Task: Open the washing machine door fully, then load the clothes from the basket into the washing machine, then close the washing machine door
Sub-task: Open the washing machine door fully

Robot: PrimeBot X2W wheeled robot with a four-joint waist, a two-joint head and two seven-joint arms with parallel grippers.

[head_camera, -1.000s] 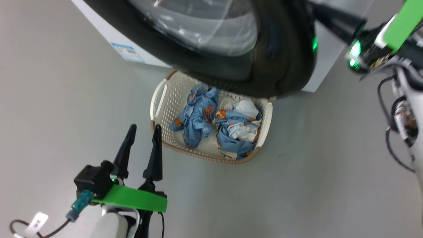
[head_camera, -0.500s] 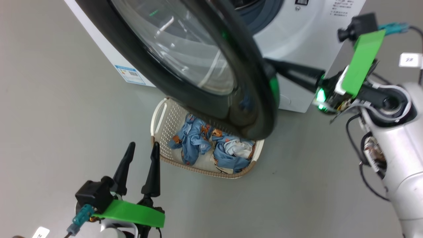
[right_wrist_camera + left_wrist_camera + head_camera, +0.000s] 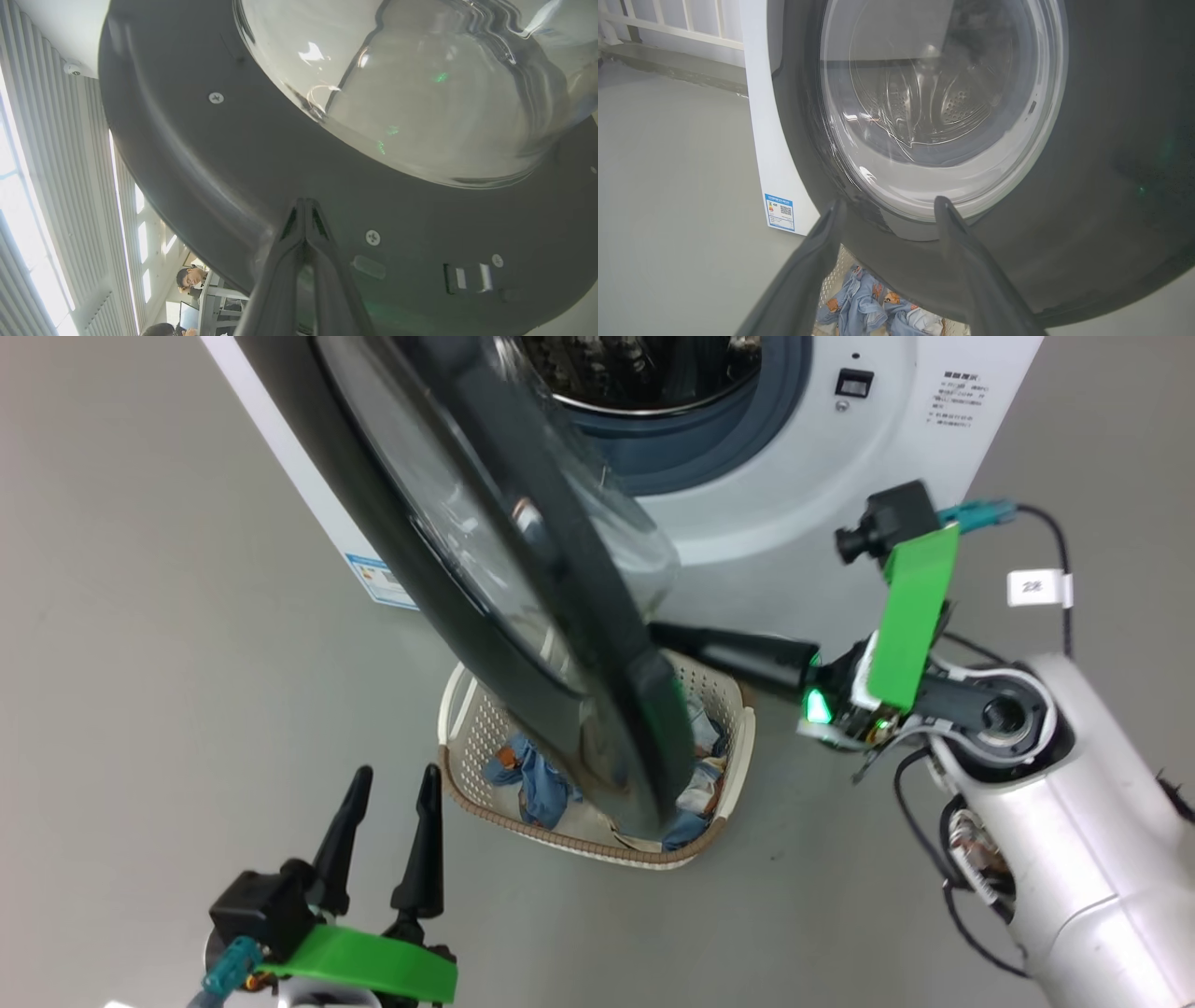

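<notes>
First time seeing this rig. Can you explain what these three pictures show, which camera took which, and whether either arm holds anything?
This is a wheeled robot with two arms, each ending in two dark fingers. The head view looks down at a white washing machine, its round door partly open, and a basket of blue clothes on the grey floor under the door. The left wrist view looks along the left gripper, open and empty, at the door's outer face. The right wrist view looks along the right gripper, shut, its tips at the door's inner rim. Neither holds anything.
</notes>
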